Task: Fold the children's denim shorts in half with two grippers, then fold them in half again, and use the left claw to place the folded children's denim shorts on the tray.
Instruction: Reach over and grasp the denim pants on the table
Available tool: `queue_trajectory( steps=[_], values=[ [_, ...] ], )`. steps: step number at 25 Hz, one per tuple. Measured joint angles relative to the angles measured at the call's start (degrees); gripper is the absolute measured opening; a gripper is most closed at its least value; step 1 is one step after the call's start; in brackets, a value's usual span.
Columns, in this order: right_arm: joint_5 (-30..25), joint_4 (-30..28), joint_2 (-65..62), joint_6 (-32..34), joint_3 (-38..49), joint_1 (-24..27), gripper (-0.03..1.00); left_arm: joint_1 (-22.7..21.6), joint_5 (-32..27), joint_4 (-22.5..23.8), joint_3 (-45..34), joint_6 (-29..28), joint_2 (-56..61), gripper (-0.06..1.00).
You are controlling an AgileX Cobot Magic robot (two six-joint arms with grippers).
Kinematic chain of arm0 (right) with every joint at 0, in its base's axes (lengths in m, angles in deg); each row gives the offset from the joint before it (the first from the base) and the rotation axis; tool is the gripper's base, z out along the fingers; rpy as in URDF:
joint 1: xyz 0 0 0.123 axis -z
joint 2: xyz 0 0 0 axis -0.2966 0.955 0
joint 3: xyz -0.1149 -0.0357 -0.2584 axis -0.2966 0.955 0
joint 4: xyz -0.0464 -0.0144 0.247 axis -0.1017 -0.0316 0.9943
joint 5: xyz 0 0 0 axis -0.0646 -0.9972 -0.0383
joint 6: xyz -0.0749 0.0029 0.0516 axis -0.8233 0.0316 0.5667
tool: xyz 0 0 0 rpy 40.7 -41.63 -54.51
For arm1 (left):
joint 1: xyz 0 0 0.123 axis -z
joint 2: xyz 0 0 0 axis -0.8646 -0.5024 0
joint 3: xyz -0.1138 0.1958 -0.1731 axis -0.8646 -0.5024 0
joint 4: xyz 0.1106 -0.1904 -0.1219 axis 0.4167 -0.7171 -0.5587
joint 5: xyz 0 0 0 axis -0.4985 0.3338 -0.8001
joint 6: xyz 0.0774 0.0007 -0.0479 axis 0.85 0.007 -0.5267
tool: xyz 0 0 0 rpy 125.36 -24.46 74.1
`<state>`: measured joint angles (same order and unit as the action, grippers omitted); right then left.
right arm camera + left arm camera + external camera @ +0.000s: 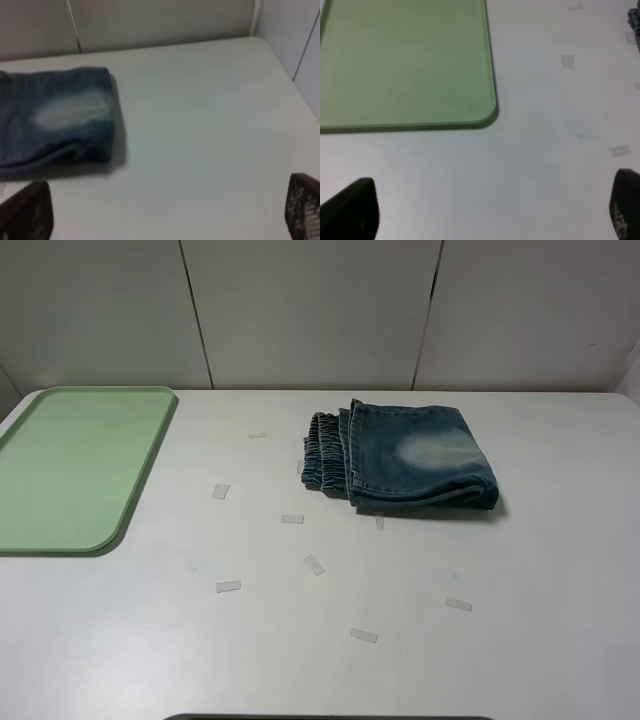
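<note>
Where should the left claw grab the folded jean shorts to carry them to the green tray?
Probably the stacked waistband edge of the children's denim shorts, coming in from the tray side. The layers all end there, so one pinch should hold the fold shut.

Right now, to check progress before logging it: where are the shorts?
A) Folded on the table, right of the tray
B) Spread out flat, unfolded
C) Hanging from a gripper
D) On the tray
A: the shorts lie folded in a compact stack on the table, well apart from the tray at the left.
</note>
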<state>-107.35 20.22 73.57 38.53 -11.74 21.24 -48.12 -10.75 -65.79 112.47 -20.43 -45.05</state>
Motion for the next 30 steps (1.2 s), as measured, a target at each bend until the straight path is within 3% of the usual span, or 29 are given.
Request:
queue_trajectory(
  steps=[13, 19, 30],
  values=[
    [-0.3, -0.2, -1.1, -0.1, 1.5, 0.0, 0.7, 0.0, 0.0, 0.0, 0.0, 0.0, 0.0, 0.91],
    [-0.3, -0.2, -1.1, -3.8, 1.5, 0.0, 0.7, 0.0, 0.0, 0.0, 0.0, 0.0, 0.0, 0.91],
    [-0.5, -0.2, -1.1, -4.9, 1.5, 0.0, 0.7, 0.0, 0.0, 0.0, 0.0, 0.1, 0.0, 0.91]
  ],
)
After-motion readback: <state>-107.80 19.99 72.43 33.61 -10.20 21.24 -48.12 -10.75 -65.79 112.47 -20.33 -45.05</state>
